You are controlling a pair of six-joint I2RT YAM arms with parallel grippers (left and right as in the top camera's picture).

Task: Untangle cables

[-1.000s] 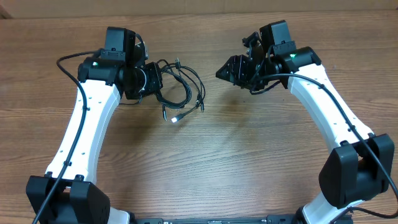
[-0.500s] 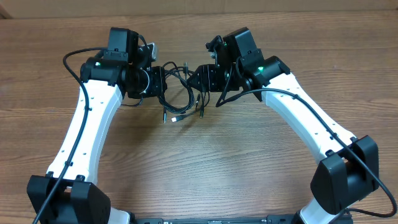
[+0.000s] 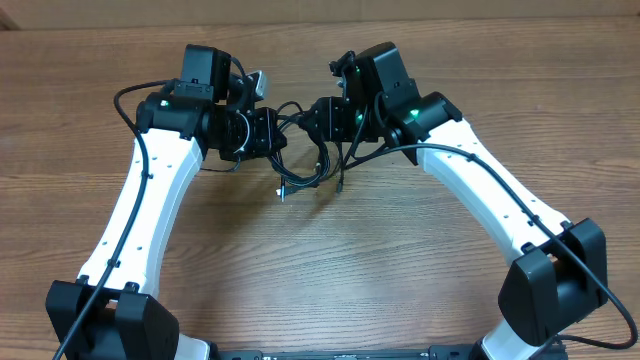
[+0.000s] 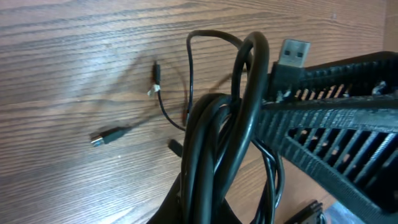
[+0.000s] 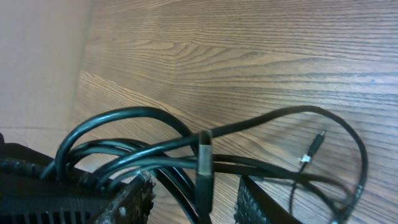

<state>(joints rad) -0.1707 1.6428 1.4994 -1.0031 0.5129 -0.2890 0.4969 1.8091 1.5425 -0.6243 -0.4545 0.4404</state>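
Observation:
The cables (image 3: 305, 152) are a tangle of thin black cords hanging between my two grippers above the wooden table. My left gripper (image 3: 268, 133) is shut on a bundle of the cables (image 4: 217, 124), which rise from its jaws (image 4: 214, 208). A silvery USB plug (image 4: 292, 55) sticks up beside the right gripper's ribbed finger (image 4: 329, 124). My right gripper (image 3: 322, 120) is open, and its fingers (image 5: 196, 200) straddle several cable strands (image 5: 155, 152) and a dark plug body. Loose plug ends (image 3: 282, 190) dangle above the table.
Small loose plugs hang above the wood in the left wrist view (image 4: 102, 138) and in the right wrist view (image 5: 316, 144). The table's far edge (image 3: 480, 18) runs well behind both grippers. Both white arms reach in from the front.
My right arm has swung left from the far right into the tangle. My left gripper has shifted slightly right with the cables, and the loose ends dragged along.

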